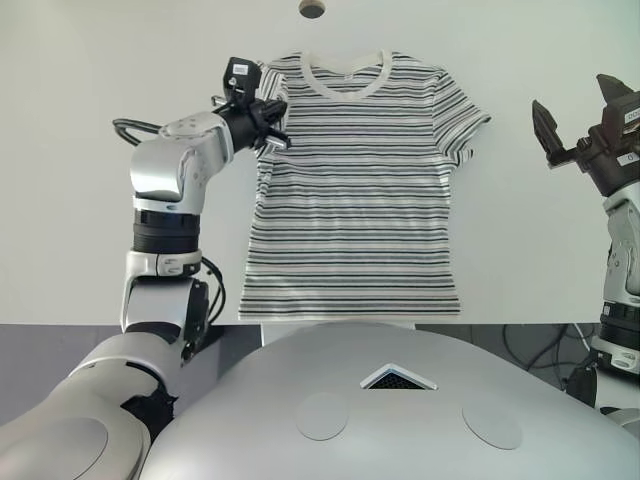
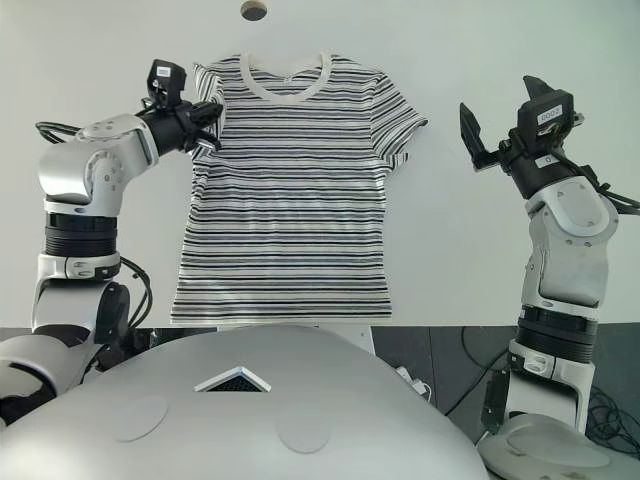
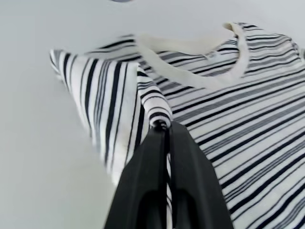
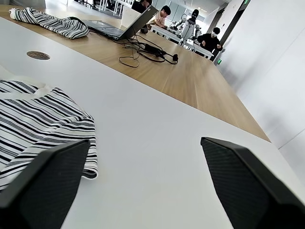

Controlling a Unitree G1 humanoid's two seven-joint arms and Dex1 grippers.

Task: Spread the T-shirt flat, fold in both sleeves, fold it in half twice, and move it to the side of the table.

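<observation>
My left gripper (image 1: 270, 128) was closed on the left sleeve (image 3: 95, 90) of the T-shirt (image 1: 355, 200) lying flat on the table (image 1: 70, 60), so I judged it best to carry it inward low, with a straight fold.

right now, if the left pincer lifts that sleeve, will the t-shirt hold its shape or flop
Likely floppy: the T-shirt fabric bunches and creases where the left pincer pinches its sleeve. Probably light, since the cloth looks thin and lies flat. Pushed, it would likely wrinkle rather than slide as one piece on the smooth table.
</observation>
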